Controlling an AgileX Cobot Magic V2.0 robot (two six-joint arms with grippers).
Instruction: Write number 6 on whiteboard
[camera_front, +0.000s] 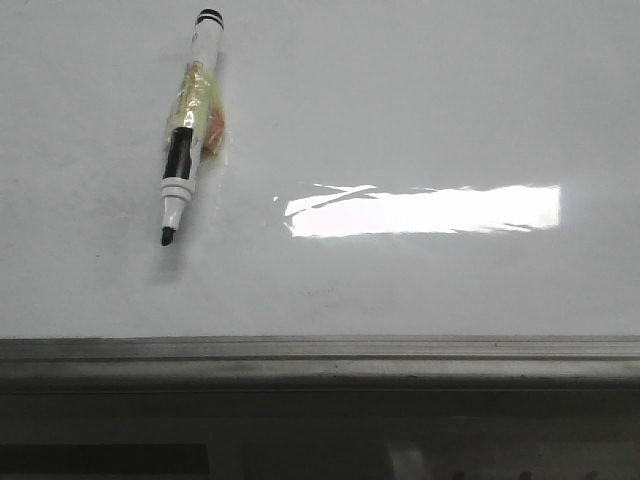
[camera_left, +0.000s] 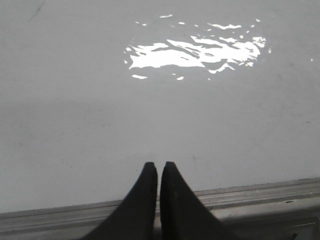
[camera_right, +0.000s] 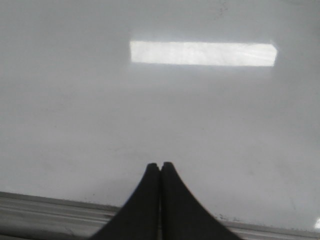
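The whiteboard (camera_front: 420, 110) fills the front view, glossy white with a bright rectangular glare. No number 6 shows on it in any view. A black-tipped marker (camera_front: 188, 130), uncapped and wrapped in clear tape, lies on the board at the upper left, tip toward the near edge. Neither gripper shows in the front view. My left gripper (camera_left: 159, 164) is shut and empty above the board (camera_left: 75, 125) near its frame edge. My right gripper (camera_right: 160, 164) is shut and empty, also over the board (camera_right: 225, 125) near its frame.
The board's grey metal frame (camera_front: 320, 352) runs along the near edge, and shows in the left wrist view (camera_left: 260, 192) and the right wrist view (camera_right: 40, 210). A dark strip lies below the frame in the front view.
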